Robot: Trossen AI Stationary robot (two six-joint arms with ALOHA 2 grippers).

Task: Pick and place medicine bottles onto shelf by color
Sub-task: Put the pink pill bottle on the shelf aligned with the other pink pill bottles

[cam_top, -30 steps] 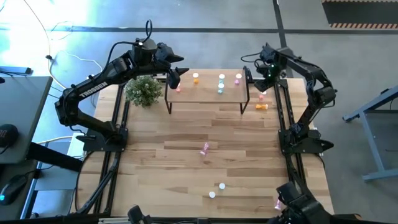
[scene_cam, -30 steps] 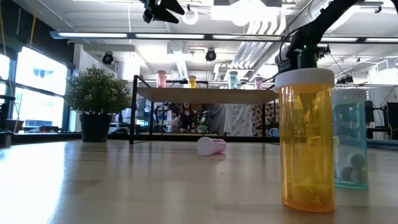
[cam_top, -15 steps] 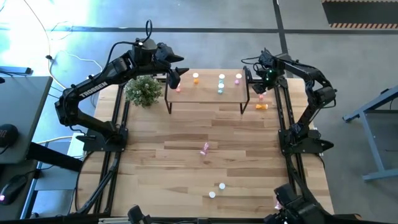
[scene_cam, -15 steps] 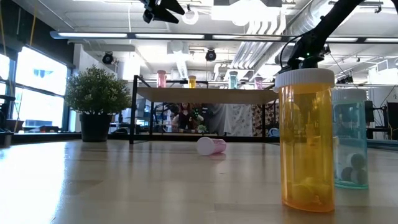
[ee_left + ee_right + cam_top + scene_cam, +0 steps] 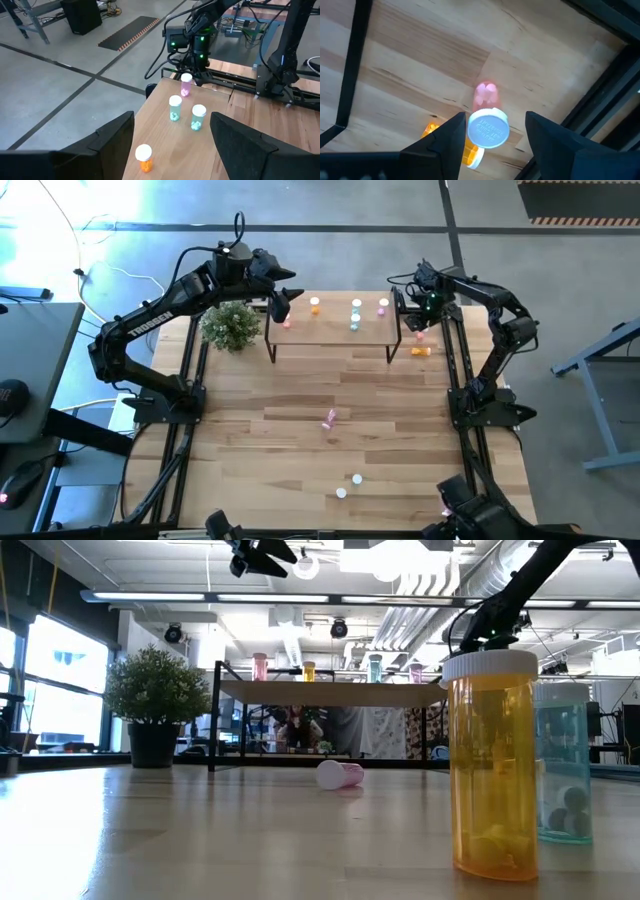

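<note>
Right gripper [image 5: 495, 118] first: its jaws were apart, sitting on either side of a white-capped pink bottle [image 5: 488, 127], with a clear gap on one side, so nothing was clamped. That bottle stood upright on the tabletop [image 5: 300, 390] just off the right end of the shelf [image 5: 330, 332], and an orange bottle [image 5: 421, 351] lay on its side just nearer than it.

Left gripper [image 5: 172, 132] had its jaws spread wide with nothing between them, hanging over the left end of the shelf.

On the shelf itself: a pink one [image 5: 287, 323] at the left end, an orange one [image 5: 144, 157] next, two teal ones [image 5: 175, 107] one in front of the other, then another pink one [image 5: 186, 85] at the right end, all upright. Out in the middle of the tabletop another pink bottle [image 5: 329, 418] lay tipped over. Near the front edge stood an orange bottle [image 5: 490, 765] and a teal one [image 5: 563, 765], a little apart. A potted plant [image 5: 230, 325] sat just left of the shelf.
</note>
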